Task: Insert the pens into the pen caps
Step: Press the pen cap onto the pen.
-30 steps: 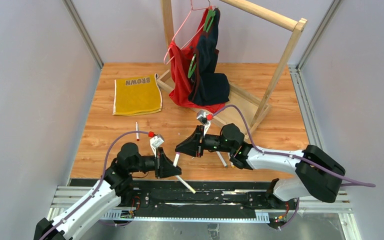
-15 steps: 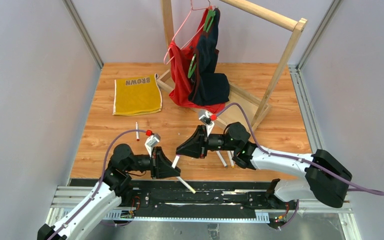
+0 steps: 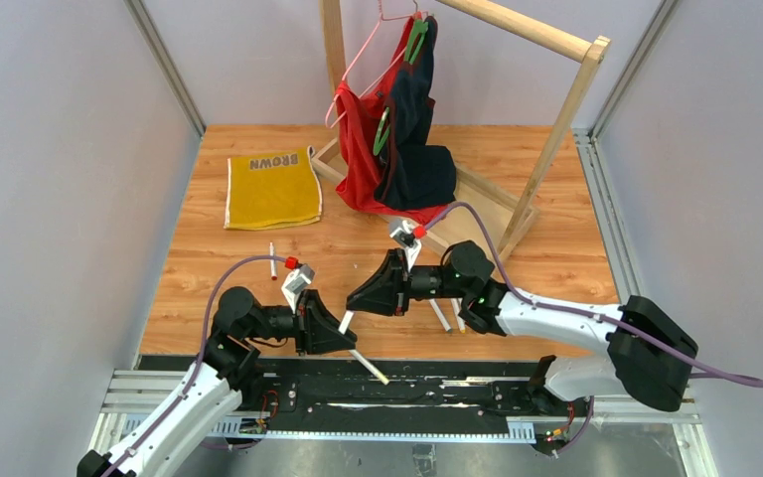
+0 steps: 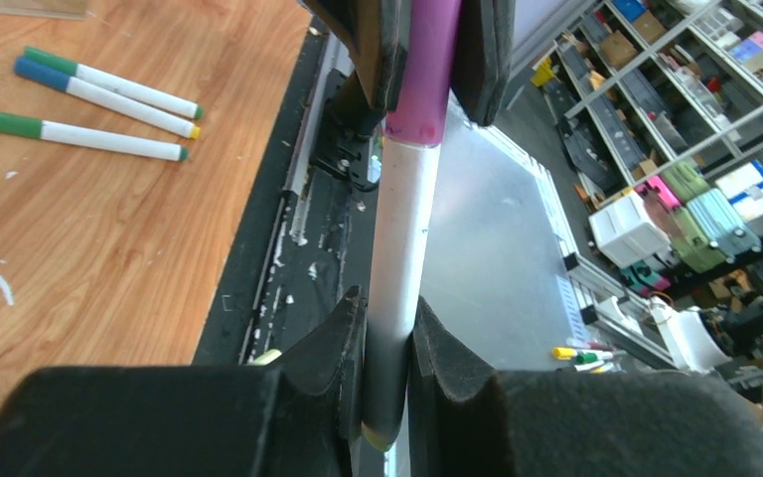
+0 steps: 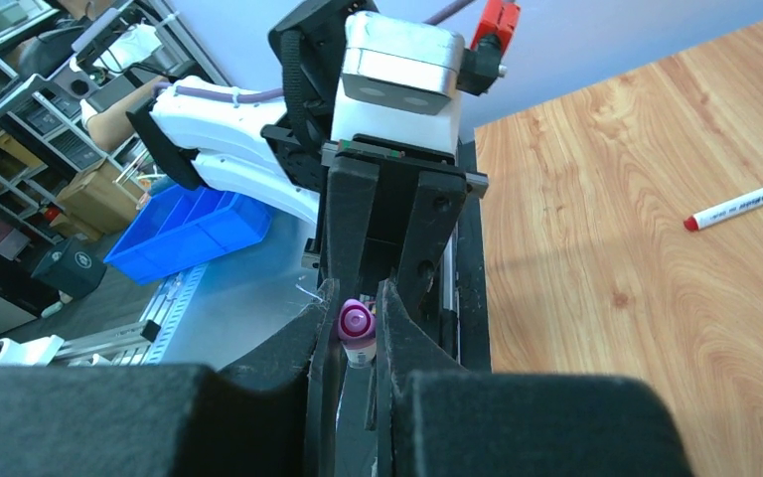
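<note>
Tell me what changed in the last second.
The left end effector drew slightly left; the right arm swung its elbow and shoulder right while the right end effector hardly moved. Nothing was taken or released: left stays shut on the pen, right on the purple cap. The loose pens on the table stayed put.

My two arms wear one livery: long glossy white plastic shells (image 3: pixel 174 415) between rounded matt black joint housings (image 3: pixel 239 312). A thin purple cable (image 3: pixel 233 268) loops along each arm to a small red plug (image 3: pixel 291 263) beside a pale grey boxy wrist camera (image 5: pixel 397 65), whose face carries two small dark round lenses. My left gripper (image 3: pixel 350 343) and my right gripper (image 3: pixel 355 296) are matt black wedges with flat fingers, contoured on the inner faces. Small screw heads dot the left one's black finger plates (image 5: pixel 435 204). A tiny green light (image 3: pixel 477 295) glows on my right forearm.
</note>
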Robot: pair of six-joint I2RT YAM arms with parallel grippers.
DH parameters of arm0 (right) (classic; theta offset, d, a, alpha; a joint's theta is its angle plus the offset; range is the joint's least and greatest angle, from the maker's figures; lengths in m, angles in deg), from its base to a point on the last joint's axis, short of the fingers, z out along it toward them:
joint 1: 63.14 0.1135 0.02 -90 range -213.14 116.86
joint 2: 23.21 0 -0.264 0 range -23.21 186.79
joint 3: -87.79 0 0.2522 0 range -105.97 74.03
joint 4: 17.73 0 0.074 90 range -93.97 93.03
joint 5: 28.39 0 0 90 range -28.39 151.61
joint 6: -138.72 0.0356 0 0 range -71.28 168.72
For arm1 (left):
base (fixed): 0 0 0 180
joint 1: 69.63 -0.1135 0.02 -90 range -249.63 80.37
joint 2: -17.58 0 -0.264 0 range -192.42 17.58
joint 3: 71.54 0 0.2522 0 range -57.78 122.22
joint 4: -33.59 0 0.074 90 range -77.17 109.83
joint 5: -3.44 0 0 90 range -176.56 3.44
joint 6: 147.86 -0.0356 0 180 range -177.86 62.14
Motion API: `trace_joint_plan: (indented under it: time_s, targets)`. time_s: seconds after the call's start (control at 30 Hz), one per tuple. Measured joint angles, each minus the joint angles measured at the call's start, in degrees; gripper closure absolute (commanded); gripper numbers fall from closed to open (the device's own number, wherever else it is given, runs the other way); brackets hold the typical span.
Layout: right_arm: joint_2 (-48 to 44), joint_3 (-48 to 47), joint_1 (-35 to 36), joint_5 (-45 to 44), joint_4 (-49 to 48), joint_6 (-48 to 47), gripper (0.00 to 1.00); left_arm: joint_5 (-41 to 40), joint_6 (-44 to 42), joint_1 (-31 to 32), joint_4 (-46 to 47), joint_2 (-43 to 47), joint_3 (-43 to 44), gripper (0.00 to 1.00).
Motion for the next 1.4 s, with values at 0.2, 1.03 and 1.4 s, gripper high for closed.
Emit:
trace_joint_plan:
  time_s: [0.2,1.03,1.4]
  targets:
    - [3.0,-2.3,0.8,-1.9,3.4,0.4,0.99,-3.0,-4.5,-0.2,-5.6,1.1,0.0,1.0]
    - [-4.3,-7.8,0.9,-5.1,32.7,-10.3,0.53,-17.4,-12.5,-1.8,-4.6,5.9,0.0,1.0]
    - [-17.1,-5.7,1.1,-8.2,43.1,-13.3,0.5,-29.6,-11.6,-4.0,4.9,8.6,-0.5,1.0]
